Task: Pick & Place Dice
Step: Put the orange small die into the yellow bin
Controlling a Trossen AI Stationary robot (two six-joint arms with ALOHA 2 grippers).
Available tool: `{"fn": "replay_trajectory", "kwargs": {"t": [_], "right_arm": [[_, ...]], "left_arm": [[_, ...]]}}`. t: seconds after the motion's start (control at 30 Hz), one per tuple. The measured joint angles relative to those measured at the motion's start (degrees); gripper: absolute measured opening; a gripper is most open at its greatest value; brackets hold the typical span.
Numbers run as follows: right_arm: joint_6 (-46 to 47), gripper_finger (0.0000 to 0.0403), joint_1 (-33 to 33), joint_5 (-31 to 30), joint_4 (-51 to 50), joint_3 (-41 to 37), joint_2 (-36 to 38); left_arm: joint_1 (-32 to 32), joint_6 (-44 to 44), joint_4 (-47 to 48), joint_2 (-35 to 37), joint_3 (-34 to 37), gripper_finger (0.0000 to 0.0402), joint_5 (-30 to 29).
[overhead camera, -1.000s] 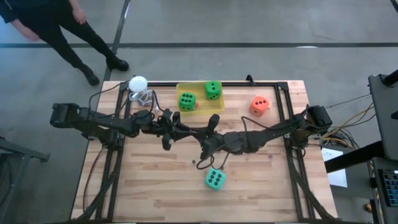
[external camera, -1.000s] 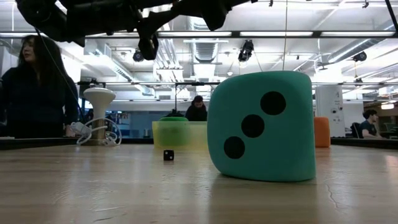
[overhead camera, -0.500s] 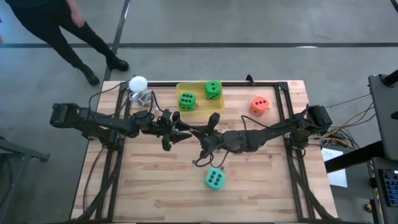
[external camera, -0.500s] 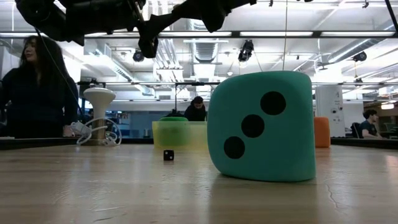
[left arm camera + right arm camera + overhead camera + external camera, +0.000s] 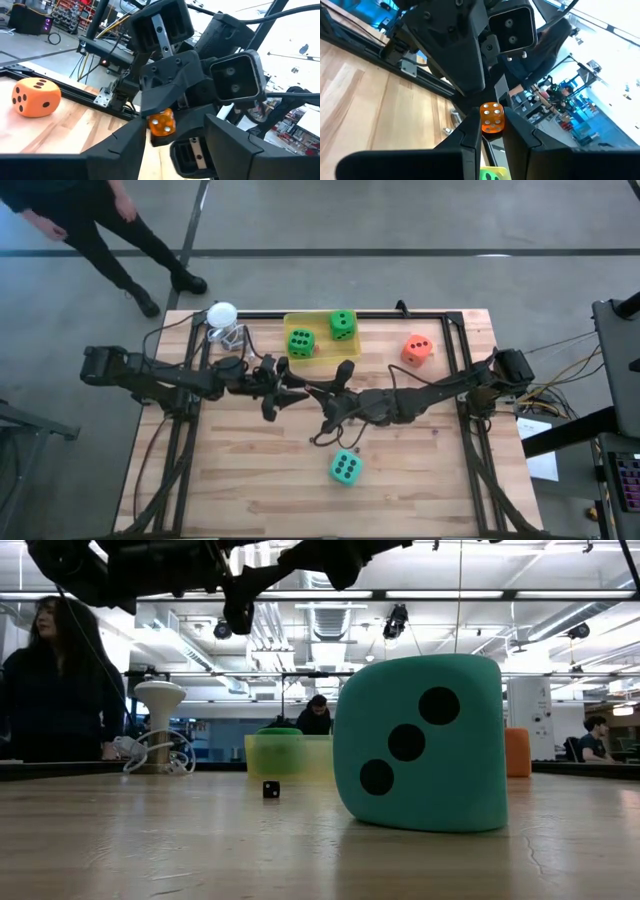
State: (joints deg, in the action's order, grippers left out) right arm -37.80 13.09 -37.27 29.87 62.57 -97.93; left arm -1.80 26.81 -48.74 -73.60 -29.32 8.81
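Observation:
My right gripper [image 5: 312, 394] hangs over the table's middle, shut on a small translucent amber die [image 5: 492, 118]. My left gripper [image 5: 292, 394] faces it tip to tip and is open. Its fingers [image 5: 125, 150] stand on either side of that die [image 5: 161, 122]; I cannot tell whether they touch it. Two green dice [image 5: 301, 342] [image 5: 343, 325] sit in a yellow tray [image 5: 322, 358]. The orange die [image 5: 417, 349] rests on the table far right. The teal die [image 5: 346, 468] rests near the middle front and fills the low view [image 5: 418, 743]. My right gripper pinches the small amber die [image 5: 492, 118] between its two fingertips [image 5: 470, 135]. The fingers come level from the table's right. The die is lifted clear, high above the table.
A white ball [image 5: 221, 313] sits on a stand with a coiled cable at the far left corner. A tiny black cube [image 5: 313, 441] lies on the boards under the grippers, also in the low view [image 5: 271, 789]. A person [image 5: 90, 220] stands beyond the far left edge.
My left gripper has opened: its fingers have spread further apart, and both arms have stayed where they were. The amber die has remained in the right gripper. The large dice have not moved.

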Motion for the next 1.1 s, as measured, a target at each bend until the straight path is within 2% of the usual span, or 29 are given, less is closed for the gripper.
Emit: {"fn": "replay_trajectory", "kwargs": {"t": [0.57,0.77,0.93,1.1], "right_arm": [[3.36,0.0044,-0.72,-0.05,-5.70,0.02,3.25],[7.42,0.0044,-4.77,0.38,-12.75,0.04,4.90],[17.54,0.0044,-13.07,8.78,-23.46,0.04,7.69],[23.26,0.0044,-23.19,19.12,-29.54,0.04,8.44]], "left_arm": [[-2.32,0.70,2.50,0.25,-0.02,0.0217,2.51],[-2.29,0.70,6.25,0.52,-0.02,0.0217,6.40],[-2.32,0.05,12.21,0.54,-0.02,0.0216,7.11],[-2.32,-2.02,13.04,0.55,-0.02,0.0216,7.14]]}}
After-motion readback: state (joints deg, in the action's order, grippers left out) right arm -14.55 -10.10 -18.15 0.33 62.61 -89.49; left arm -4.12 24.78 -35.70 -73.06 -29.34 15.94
